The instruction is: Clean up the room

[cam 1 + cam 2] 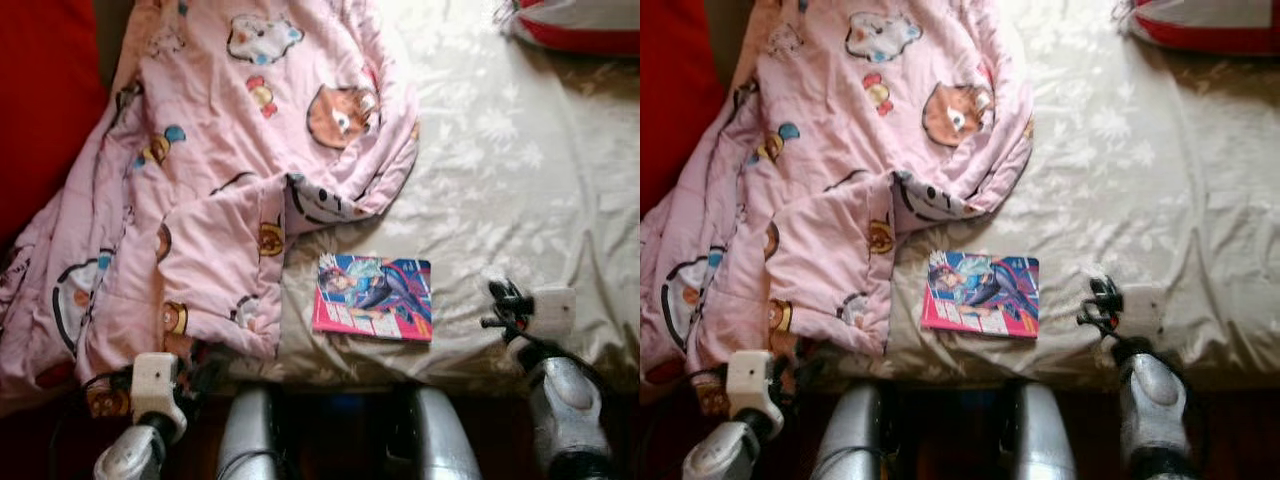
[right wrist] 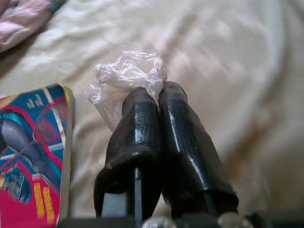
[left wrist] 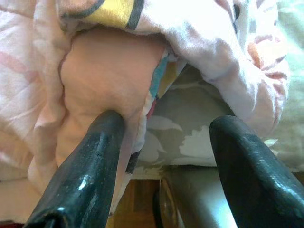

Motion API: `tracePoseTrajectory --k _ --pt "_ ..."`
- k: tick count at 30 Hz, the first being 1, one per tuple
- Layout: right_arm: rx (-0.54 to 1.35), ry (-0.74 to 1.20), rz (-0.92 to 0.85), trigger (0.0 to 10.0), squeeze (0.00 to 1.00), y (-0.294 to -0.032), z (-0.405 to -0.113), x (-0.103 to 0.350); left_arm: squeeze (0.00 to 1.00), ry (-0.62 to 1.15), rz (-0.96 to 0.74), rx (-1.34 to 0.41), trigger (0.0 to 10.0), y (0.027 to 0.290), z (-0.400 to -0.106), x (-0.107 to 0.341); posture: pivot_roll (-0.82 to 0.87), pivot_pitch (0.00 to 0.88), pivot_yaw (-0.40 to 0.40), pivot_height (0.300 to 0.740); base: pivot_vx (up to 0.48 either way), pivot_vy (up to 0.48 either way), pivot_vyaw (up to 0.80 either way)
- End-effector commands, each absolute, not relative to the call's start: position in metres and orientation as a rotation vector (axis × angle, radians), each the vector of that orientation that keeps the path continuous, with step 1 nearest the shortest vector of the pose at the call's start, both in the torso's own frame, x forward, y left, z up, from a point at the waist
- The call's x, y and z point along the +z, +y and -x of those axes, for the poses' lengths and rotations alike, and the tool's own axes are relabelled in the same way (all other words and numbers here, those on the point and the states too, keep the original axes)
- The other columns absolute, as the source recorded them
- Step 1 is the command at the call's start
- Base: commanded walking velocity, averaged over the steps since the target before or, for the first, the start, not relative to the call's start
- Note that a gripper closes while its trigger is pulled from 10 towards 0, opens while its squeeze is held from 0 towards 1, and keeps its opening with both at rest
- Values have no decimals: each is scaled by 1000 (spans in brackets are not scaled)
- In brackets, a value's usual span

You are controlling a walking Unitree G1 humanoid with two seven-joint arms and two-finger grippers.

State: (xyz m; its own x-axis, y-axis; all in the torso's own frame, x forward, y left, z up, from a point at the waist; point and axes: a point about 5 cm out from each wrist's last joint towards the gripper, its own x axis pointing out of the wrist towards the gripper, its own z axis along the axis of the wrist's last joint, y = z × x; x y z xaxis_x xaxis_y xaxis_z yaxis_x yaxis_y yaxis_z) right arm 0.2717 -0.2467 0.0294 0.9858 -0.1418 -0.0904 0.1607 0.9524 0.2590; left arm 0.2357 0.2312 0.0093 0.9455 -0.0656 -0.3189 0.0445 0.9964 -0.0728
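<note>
A pink cartoon-print blanket (image 1: 210,170) lies crumpled over the left half of the bed. Its lower edge hangs at the bed's front. My left gripper (image 3: 168,123) is open at that edge, one finger (image 3: 95,156) touching a blanket fold (image 3: 104,71). A colourful comic book (image 1: 375,297) lies flat near the front edge. To its right sits a crumpled clear plastic wrapper (image 2: 128,71). My right gripper (image 2: 159,92) is shut, with the wrapper at its fingertips and seemingly pinched between them.
The cream floral bedsheet (image 1: 500,150) is bare across the right half. A red and white pillow (image 1: 585,25) lies at the far right corner, and a red surface (image 1: 40,100) runs along the left. My silver legs (image 1: 250,435) stand against the bed's front edge.
</note>
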Motion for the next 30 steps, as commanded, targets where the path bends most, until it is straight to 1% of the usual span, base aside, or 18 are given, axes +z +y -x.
tracePoseTrajectory --k 1,3,4,5,6,8,10,13,15,20,23,27,30 --pt "-254 120 -363 10000 0 -252 -251 9 0 391 62 -40 10000 233 -224 -6 -17 135 42 633 0 0 0" --pt "-234 178 -361 10000 0 -245 -243 -3 0 396 67 -38 10000 231 -227 -8 -16 104 40 633 0 0 0" --pt "-234 178 -361 10000 0 -245 -243 -3 0 396 67 -38 10000 231 -227 -8 -16 104 40 633 0 0 0" --pt "-228 232 -354 10000 0 -241 -239 -11 0 397 70 -34 10000 231 -230 -9 -22 93 39 633 0 0 0" --pt "-156 345 -295 10000 0 -224 -231 -27 0 400 78 -22 10000 231 -235 -10 -32 67 23 633 0 0 0" --pt "-128 367 -272 10000 0 -220 -228 -30 0 400 79 -19 10000 231 -236 -11 -32 67 23 633 0 0 0" --pt "-138 377 -284 10000 0 -219 -226 -32 0 403 82 -17 10000 230 -237 -12 -16 56 15 633 0 0 0" --pt "-238 455 -319 10000 0 -222 -221 -41 0 445 96 -7 10000 226 -234 -22 -1 22 9 648 0 0 0" --pt "-256 514 -320 10000 0 -219 -218 -48 0 483 97 -17 10000 223 -233 -28 2 0 6 663 0 0 0" --pt "-222 611 -306 10000 0 -211 -212 -57 0 539 93 8 10000 225 -232 -34 -3 0 3 688 0 0 0" --pt "-192 626 -286 10000 0 -207 -210 -59 0 544 112 35 10000 226 -232 -35 -7 0 0 698 0 0 0" --pt "-237 701 -290 10000 0 -208 -197 -68 0 607 117 45 10000 219 -228 -44 -3 0 -2 728 0 0 0" --pt "-243 725 -286 10000 0 -208 -193 -71 0 626 119 51 10000 217 -225 -47 -3 0 -1 738 0 0 0"
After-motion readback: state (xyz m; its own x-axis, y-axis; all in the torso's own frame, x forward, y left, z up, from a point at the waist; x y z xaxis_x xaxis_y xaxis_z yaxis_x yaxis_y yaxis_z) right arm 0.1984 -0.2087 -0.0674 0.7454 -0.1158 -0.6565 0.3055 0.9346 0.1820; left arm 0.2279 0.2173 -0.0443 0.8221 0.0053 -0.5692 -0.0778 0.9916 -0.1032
